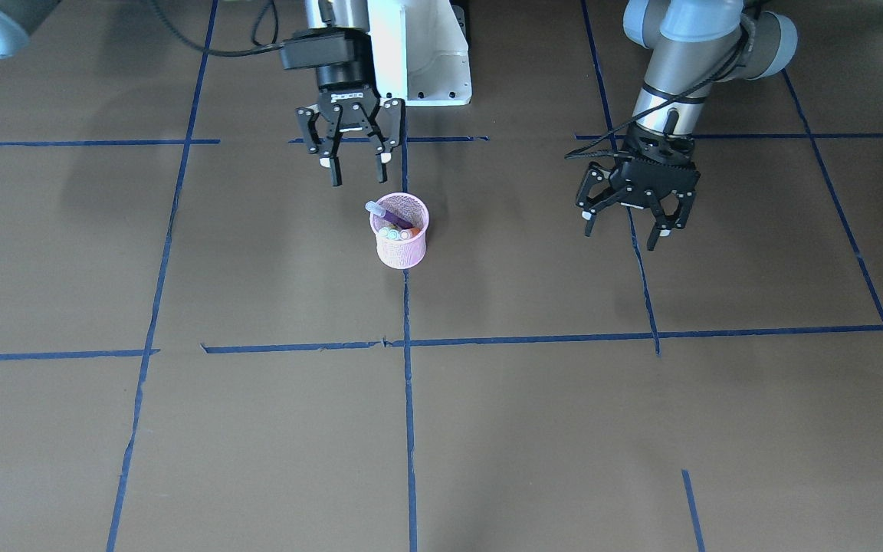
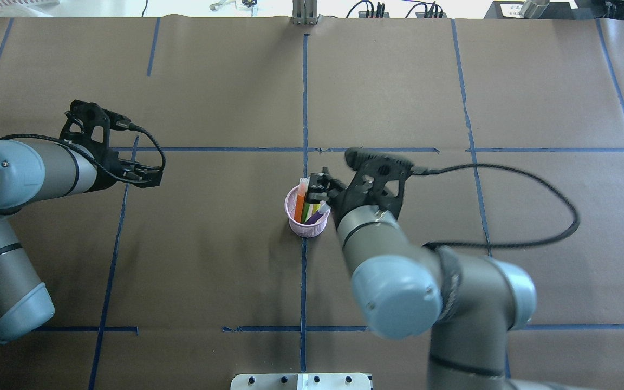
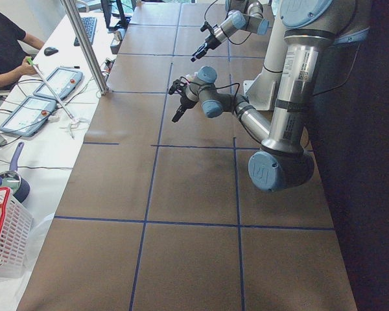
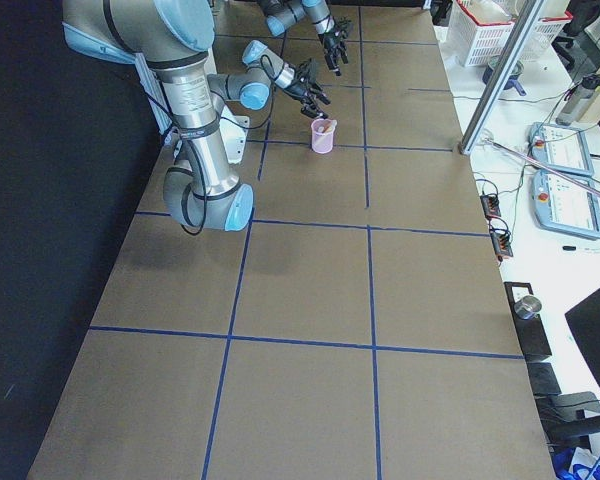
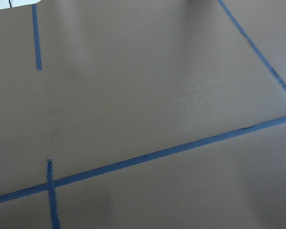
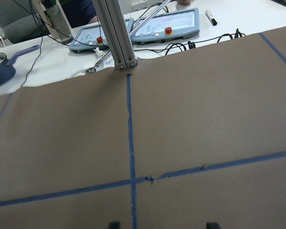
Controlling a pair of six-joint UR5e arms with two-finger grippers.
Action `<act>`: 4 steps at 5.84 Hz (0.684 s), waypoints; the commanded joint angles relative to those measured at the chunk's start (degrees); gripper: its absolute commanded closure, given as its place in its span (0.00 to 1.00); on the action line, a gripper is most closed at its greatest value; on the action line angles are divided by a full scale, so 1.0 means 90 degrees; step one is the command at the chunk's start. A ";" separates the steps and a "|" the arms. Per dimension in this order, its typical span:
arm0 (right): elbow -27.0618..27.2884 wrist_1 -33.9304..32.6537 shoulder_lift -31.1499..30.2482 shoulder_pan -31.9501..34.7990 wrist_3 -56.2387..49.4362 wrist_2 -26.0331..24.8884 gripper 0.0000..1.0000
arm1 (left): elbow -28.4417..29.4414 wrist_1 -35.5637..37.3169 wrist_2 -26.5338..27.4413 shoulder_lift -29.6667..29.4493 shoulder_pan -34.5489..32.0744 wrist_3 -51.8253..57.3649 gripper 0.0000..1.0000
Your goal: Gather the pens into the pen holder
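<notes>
The pink mesh pen holder stands upright near the table's middle, on a blue tape line; it also shows in the overhead view and in the exterior right view. The purple pen, orange pen and green pen all stand inside it, leaning. My right gripper is open and empty, hanging above and beside the holder. My left gripper is open and empty, well off to the holder's side above bare table.
Brown paper with blue tape grid lines covers the table. The robot's white base stands behind the holder. A metal post, control tablets and a pot sit beyond the table's far edge.
</notes>
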 commanded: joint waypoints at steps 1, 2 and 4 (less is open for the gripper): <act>0.0625 -0.0005 -0.1159 0.1820 -0.1806 0.3435 0.33 | 0.0189 0.0778 -0.1183 0.0161 -0.0807 0.1125 0.04; 0.0568 -0.0014 -0.1600 0.2854 -0.2900 0.4988 0.34 | 0.0200 0.1006 -0.1715 0.0335 -0.1268 0.1595 0.04; 0.0043 -0.0005 -0.2673 0.4945 -0.5709 0.7407 0.33 | 0.0549 0.1135 -0.3450 0.0744 -0.2758 0.3230 0.00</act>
